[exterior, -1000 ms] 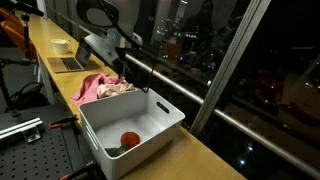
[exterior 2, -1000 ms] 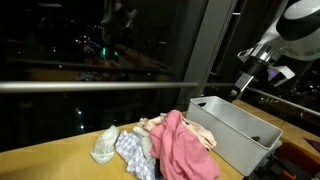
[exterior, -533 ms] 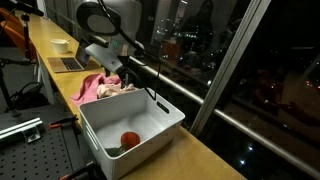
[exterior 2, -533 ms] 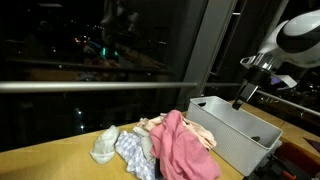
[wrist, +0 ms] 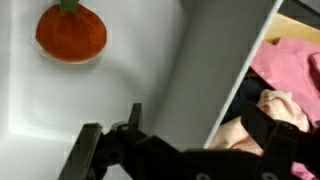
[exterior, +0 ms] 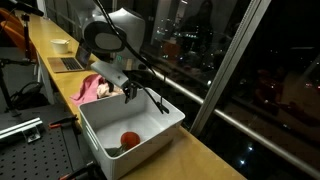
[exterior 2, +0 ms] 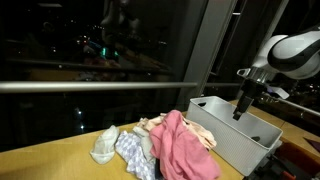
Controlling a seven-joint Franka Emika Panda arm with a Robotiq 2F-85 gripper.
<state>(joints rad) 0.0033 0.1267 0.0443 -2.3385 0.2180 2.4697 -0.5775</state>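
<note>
The jaws are spread wide and hold nothing. In an exterior view they hang just over the far edge of the white bin [exterior: 100,150], on the side where the clothes are. Inside the bin lies one round red thing [exterior: 130,139], down on the floor of it. Just beside the bin, touching its far wall, a pink cloth [exterior: 92,90] is heaped on the tabletop [exterior: 205,158]. A laptop [exterior: 68,63] sits well away from the bin, farther along. In an exterior view from the other side, the jaws point down over the bin [exterior 2: 225,135], close to its wall. The pink cloth [exterior 2: 182,150] leans on the near end of the bin. A pale cloth [exterior 2: 104,148] and a checked cloth [exterior 2: 130,156] lie past the pink one, farther from the bin. In the wrist view, the wall of the bin [wrist: 215,70] runs right between the open jaws. One side is over the inside of the bin and one side is over the outside. The red thing [wrist: 72,32] is inside the bin, and the pink cloth [wrist: 290,62] and a cream cloth [wrist: 268,108] are outside it. So far only the red thing is in the bin. All the clothes are outside it, and none has been picked up.
</note>
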